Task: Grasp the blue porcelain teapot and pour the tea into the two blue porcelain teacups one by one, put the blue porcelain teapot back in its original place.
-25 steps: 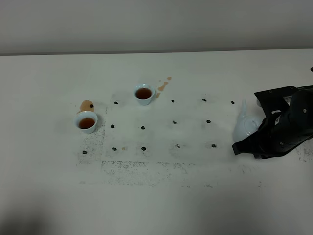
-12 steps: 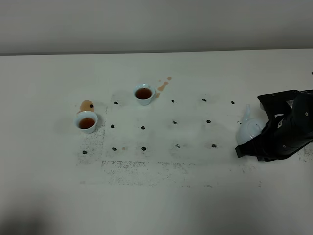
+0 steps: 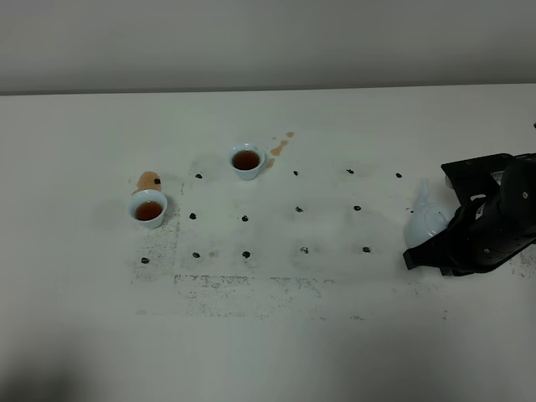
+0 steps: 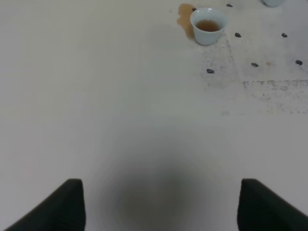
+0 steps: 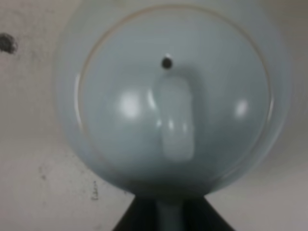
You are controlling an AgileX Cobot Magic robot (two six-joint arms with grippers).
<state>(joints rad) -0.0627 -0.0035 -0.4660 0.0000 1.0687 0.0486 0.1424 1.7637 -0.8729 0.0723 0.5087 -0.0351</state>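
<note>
The blue porcelain teapot [image 3: 424, 220] is upright at the right side of the table, spout pointing to the far side. Its lid and knob [image 5: 174, 115] fill the right wrist view. My right gripper [image 3: 450, 233] is shut on the teapot's handle, and its dark fingers [image 5: 139, 217] clamp the handle at the frame's edge. The two blue porcelain teacups hold brown tea: one [image 3: 247, 159] at centre back, one [image 3: 148, 208] at left, also seen as the cup [image 4: 208, 25] in the left wrist view. My left gripper [image 4: 161, 207] hovers open over bare table, out of the high view.
Brown tea spills lie beside the left cup [image 3: 148, 179] and right of the back cup [image 3: 280, 146]. Small black dot marks [image 3: 299, 209] form a grid on the white table [image 3: 276, 335], with grey scuffing along its near edge. A wall runs behind the table.
Over the last second the right arm carried the teapot slightly right and down, bringing it from a tilt to upright. In the last half second nothing moved.
</note>
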